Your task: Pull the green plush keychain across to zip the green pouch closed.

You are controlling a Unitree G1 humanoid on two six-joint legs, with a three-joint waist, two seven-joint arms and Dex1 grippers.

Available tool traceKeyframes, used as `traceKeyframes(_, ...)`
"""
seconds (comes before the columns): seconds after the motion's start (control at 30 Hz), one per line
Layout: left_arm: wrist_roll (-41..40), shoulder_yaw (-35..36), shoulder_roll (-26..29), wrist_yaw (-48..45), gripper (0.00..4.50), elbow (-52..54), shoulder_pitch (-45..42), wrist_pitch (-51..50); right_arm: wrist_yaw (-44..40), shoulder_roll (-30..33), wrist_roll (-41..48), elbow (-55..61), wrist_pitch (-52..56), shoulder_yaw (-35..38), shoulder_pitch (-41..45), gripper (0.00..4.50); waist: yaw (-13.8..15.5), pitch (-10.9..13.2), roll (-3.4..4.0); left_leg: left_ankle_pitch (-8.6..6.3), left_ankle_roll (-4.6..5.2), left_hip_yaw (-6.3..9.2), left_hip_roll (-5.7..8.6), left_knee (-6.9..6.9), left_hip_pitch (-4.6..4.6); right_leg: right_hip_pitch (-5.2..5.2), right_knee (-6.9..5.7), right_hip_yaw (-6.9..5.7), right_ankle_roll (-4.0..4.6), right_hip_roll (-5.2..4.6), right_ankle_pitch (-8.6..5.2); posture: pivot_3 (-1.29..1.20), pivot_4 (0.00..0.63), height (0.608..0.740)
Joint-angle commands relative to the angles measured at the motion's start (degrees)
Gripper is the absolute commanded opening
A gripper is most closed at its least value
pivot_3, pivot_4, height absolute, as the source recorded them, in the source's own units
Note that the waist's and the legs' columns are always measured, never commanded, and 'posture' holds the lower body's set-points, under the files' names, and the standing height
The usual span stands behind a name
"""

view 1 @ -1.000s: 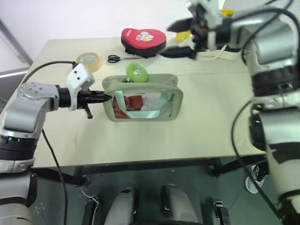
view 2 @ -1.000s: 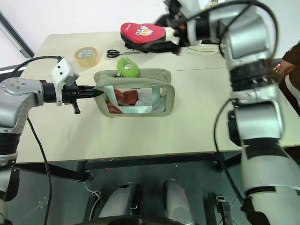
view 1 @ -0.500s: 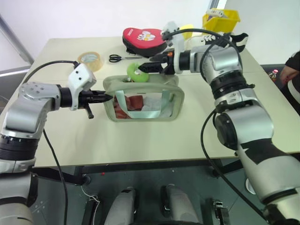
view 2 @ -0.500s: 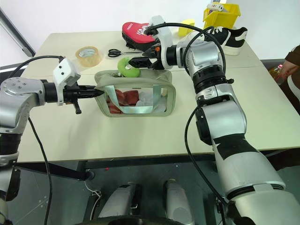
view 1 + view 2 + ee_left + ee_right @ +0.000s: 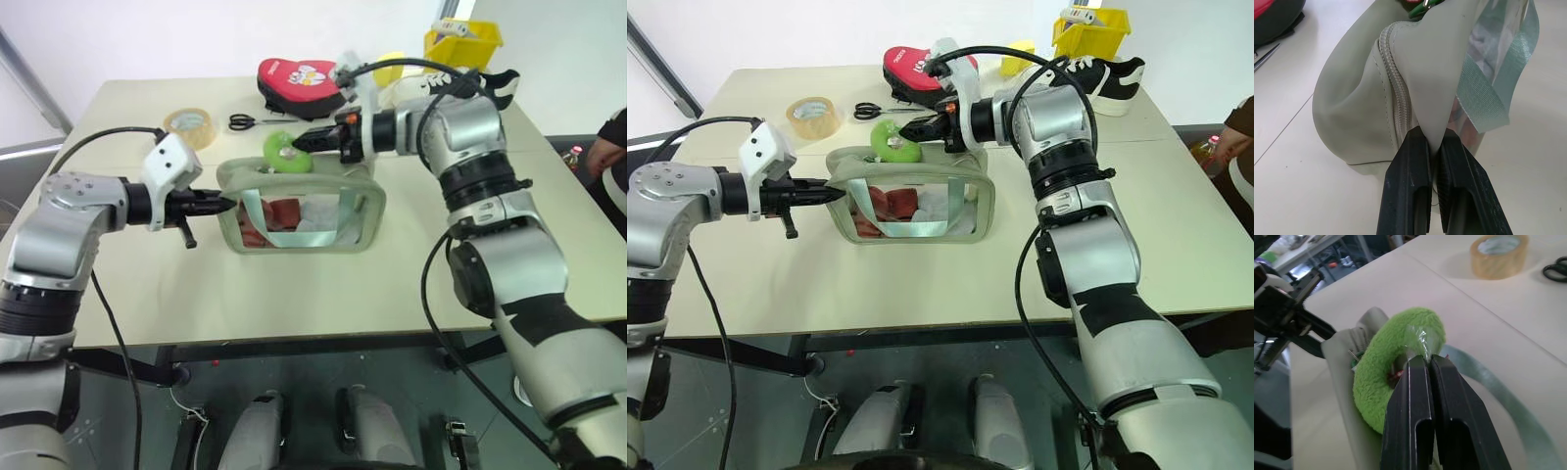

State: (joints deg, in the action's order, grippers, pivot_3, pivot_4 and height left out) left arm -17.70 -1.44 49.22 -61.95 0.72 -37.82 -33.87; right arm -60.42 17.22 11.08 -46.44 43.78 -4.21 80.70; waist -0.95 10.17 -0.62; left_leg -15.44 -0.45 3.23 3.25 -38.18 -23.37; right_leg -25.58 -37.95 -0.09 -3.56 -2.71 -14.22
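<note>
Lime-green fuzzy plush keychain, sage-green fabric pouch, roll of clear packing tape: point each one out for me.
Lime-green fuzzy plush keychain [image 5: 1396, 345]: right wrist view, on its fuzzy ring.
Sage-green fabric pouch [image 5: 370, 204]: left eye view, on its right side wall.
Roll of clear packing tape [image 5: 811, 117]: right eye view, on its rim.

- Bright, even light all over the pale beige table [image 5: 294, 284].
- Soft shadows only.
- The black fingers [image 5: 1405, 196] at six o'clock look a bit blurry.

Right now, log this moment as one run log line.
left gripper: shut on green pouch end | right gripper: shut on green plush keychain | zipper: not yet pulled
</note>
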Motion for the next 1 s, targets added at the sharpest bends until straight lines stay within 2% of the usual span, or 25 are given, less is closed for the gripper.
traceKeyframes(0.03,0.3,0.4,0.4,0.1,0.0,0.4,-0.7,1.0,2.8,3.1,0.4,6.2,-1.6,2.6,1.6,0.02,0.0,0.0,0.0,0.0,0.0,0.0,0.0,0.0,0.0,0.0,0.0,0.0,0.0,0.0,0.0,0.0,0.15,0.74)
traceKeyframes(0.2,0.0,1.0,0.7,0.2,0.0,1.0,0.0,0.6,5.6,10.5,-1.8,19.3,-1.8,1.8,-1.4,0.02,0.2,0.0,0.01,-0.01,0.0,0.0,0.0,0.01,-0.04,-0.04,0.02,0.0,0.0,-0.01,0.0,0.0,0.15,0.74)
traceKeyframes(0.37,-0.3,1.9,1.4,0.6,0.0,1.4,1.1,0.1,9.2,19.9,-3.7,36.9,3.7,2.0,-10.5,0.02,0.2,0.0,0.0,-0.01,0.02,-0.02,0.0,0.01,-0.03,-0.01,0.06,0.0,0.0,-0.01,0.0,0.0,0.15,0.74)
traceKeyframes(0.5,-0.2,1.8,1.6,0.7,0.0,0.6,0.9,0.3,12.6,22.8,-3.1,44.9,7.9,3.4,-17.1,0.02,0.0,0.0,0.01,-0.01,0.03,-0.03,-0.01,0.01,-0.02,0.0,0.05,0.01,0.0,0.0,0.0,0.0,0.15,0.74)
traceKeyframes(0.6,-0.3,1.4,1.3,0.6,0.0,0.3,0.2,0.2,17.0,22.3,-2.9,47.3,10.4,5.4,-22.8,0.02,0.1,0.0,0.01,-0.01,0.03,-0.03,-0.04,0.01,0.01,0.0,-0.02,0.01,0.0,0.02,0.0,0.0,0.15,0.74)
traceKeyframes(0.67,-0.2,0.8,1.0,0.6,0.0,0.4,-0.1,0.1,20.2,19.4,-2.2,47.8,11.4,6.4,-28.2,0.02,0.2,0.0,-0.04,-0.01,0.03,-0.02,-0.04,-0.01,0.02,0.04,-0.01,0.0,0.0,0.02,0.0,0.0,0.15,0.74)
traceKeyframes(0.77,-0.2,0.4,1.1,0.1,0.0,0.4,-0.4,-0.1,22.3,17.5,-3.1,47.9,8.8,4.5,-34.4,0.02,0.2,0.0,-0.04,-0.01,0.04,-0.02,-0.04,-0.03,0.06,0.14,0.02,0.0,0.0,0.02,0.0,0.0,0.15,0.74)
traceKeyframes(0.9,-0.3,0.8,1.9,-0.5,0.0,0.3,-0.5,-0.3,23.9,19.1,-3.5,46.4,7.4,5.6,-35.2,0.02,0.2,0.0,0.01,-0.01,0.04,-0.05,-0.03,-0.04,0.04,0.1,0.02,0.0,0.0,0.01,0.0,0.0,0.15,0.74)
traceKeyframes(1.0,-0.1,1.1,2.3,-0.7,0.0,0.4,-0.1,-0.3,24.3,22.6,-3.9,44.7,6.0,6.8,-33.9,0.02,0.2,0.0,0.01,-0.01,0.04,-0.04,-0.03,-0.04,0.05,0.11,0.02,0.0,0.0,0.03,0.0,0.0,0.15,0.74)
